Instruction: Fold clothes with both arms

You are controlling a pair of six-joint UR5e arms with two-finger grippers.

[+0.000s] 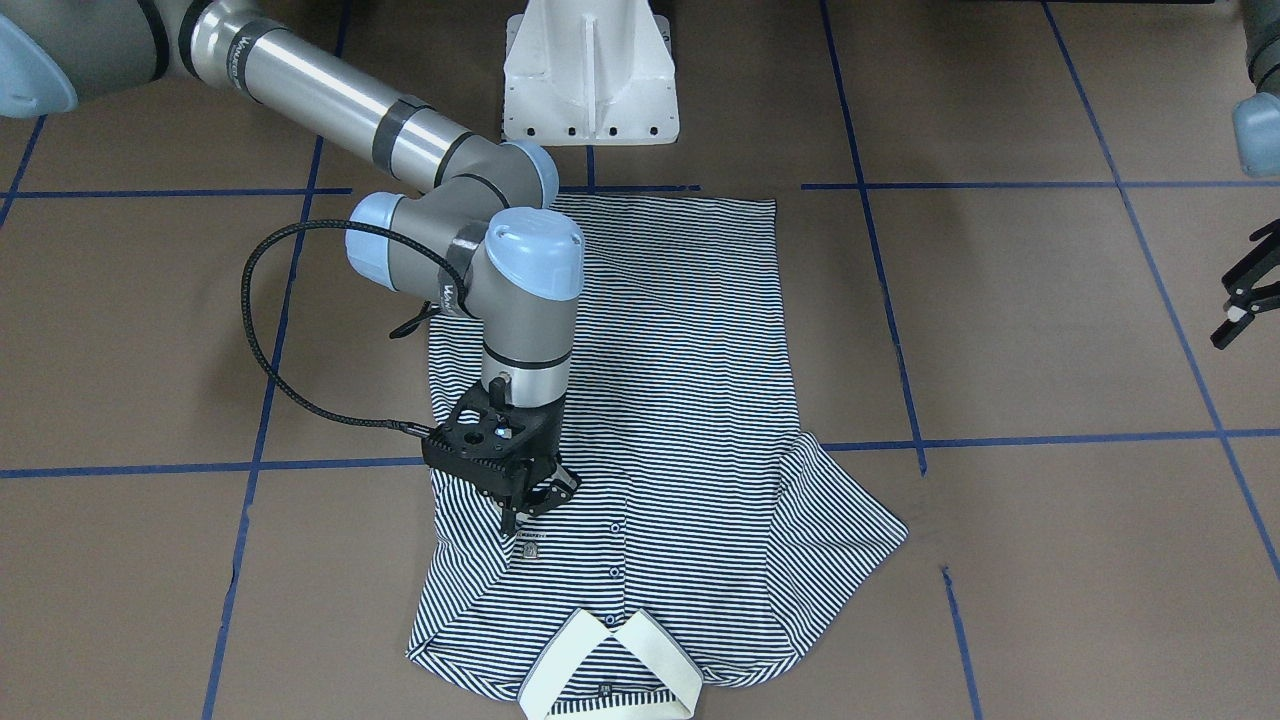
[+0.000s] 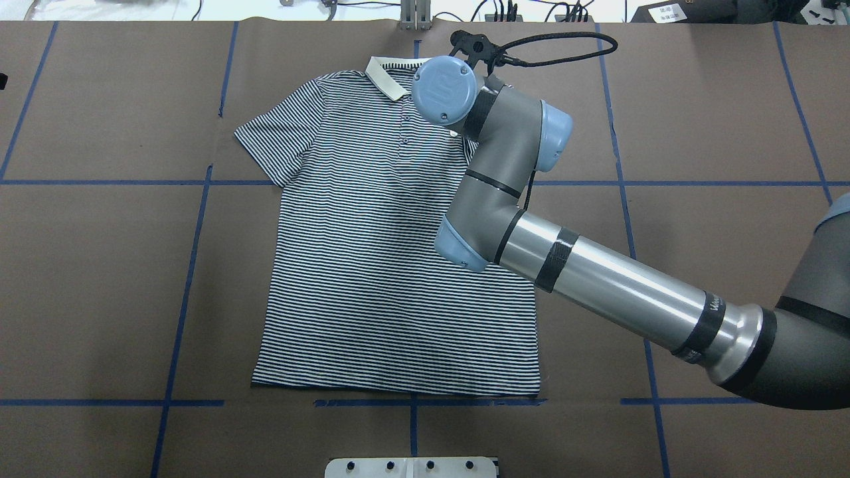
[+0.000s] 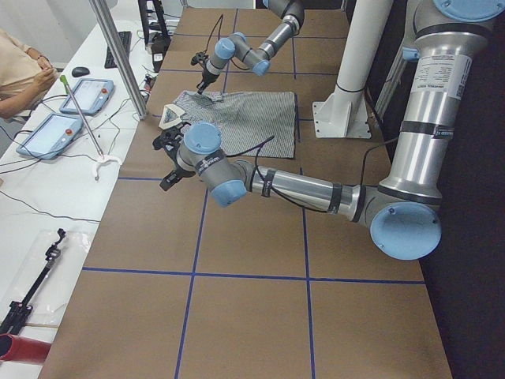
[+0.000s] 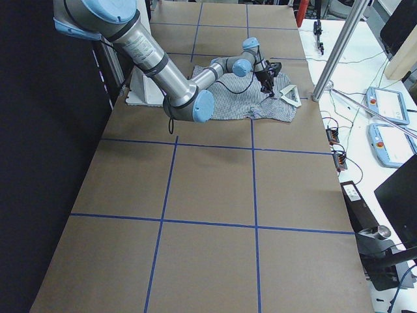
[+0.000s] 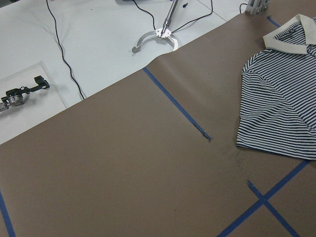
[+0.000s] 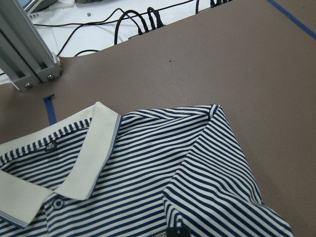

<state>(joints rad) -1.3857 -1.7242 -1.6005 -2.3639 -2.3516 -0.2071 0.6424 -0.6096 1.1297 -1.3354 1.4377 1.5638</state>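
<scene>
The striped polo shirt [image 1: 680,380] lies flat and face up on the brown table, cream collar [image 1: 610,670] toward the operators' side. Its sleeve [image 6: 217,168] on the robot's right side is folded in over the chest; the other sleeve [image 2: 272,143] lies spread out. My right gripper [image 1: 530,500] points down just above the chest, beside the logo patch [image 1: 528,548], open with nothing between its fingers. The right arm hides that shoulder in the overhead view. My left gripper [image 1: 1245,290] hovers open over bare table, well away from the shirt [image 5: 281,108].
The white pedestal base [image 1: 590,70] stands past the shirt's hem. Blue tape lines [image 2: 412,401] cross the brown table. A white bench with tablets [image 3: 63,118], cables and an aluminium post [image 3: 118,55] runs along the collar side, where a person [image 3: 20,71] sits.
</scene>
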